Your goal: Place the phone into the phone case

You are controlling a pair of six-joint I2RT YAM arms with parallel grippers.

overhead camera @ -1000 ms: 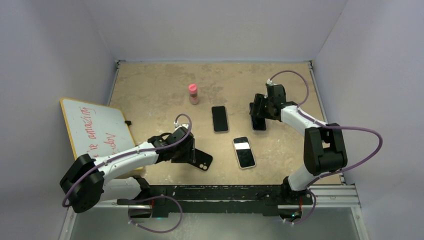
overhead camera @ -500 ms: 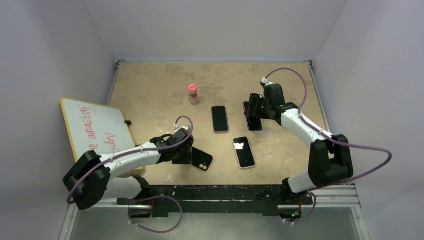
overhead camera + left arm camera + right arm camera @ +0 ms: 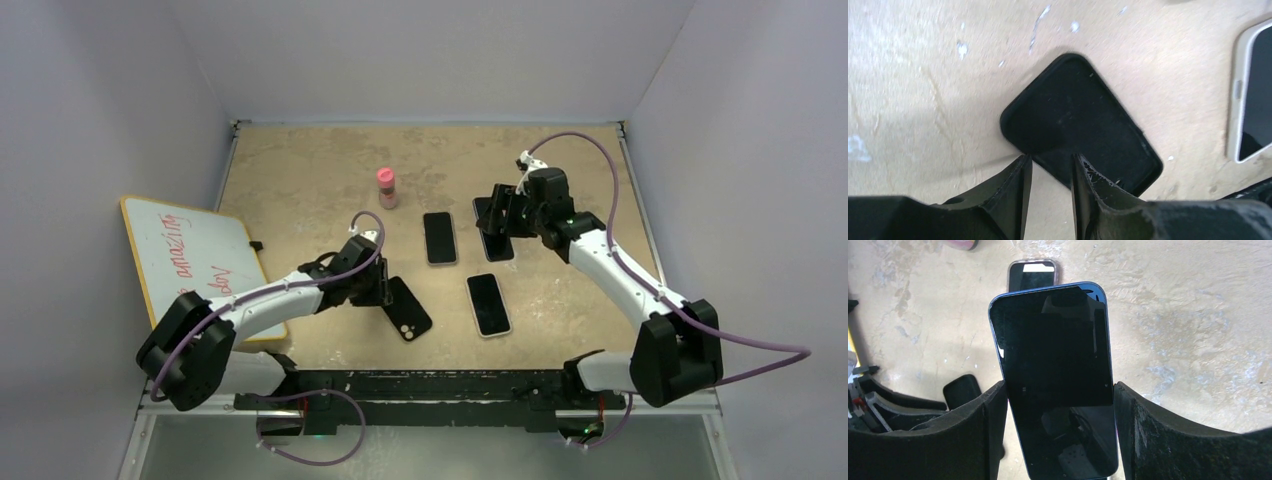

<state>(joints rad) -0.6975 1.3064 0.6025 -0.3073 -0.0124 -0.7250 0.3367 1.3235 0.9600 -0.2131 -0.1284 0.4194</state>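
Since a second ago, your right gripper (image 3: 1060, 402) has carried the phone (image 3: 1055, 370) toward the left of the top view. It now sits in the upper centre-right, near the cased phone (image 3: 439, 237). Left arm has swung the phone case (image 3: 1073, 120) round to a diagonal.

Right gripper: fingers (image 3: 988, 440) clamped on the phone's two long sides, screen to the wrist camera, apparently held off the table (image 3: 300, 170).

Left gripper (image 3: 1050, 172): jaws nearly together, at the case's near edge but not gripping it. Case lies flat at lower centre-left of the top view; which face is up, cannot tell.

Outward: white phone (image 3: 488, 304) lies flat just right of the case; pink bottle (image 3: 386, 187) stands at upper centre; whiteboard (image 3: 190, 255) at the left edge.

Step in hand (judgement): transport, with phone held and case loose on the table, well apart.

Next move calls for you to bring the phone down and left toward the case, and let the left gripper open.
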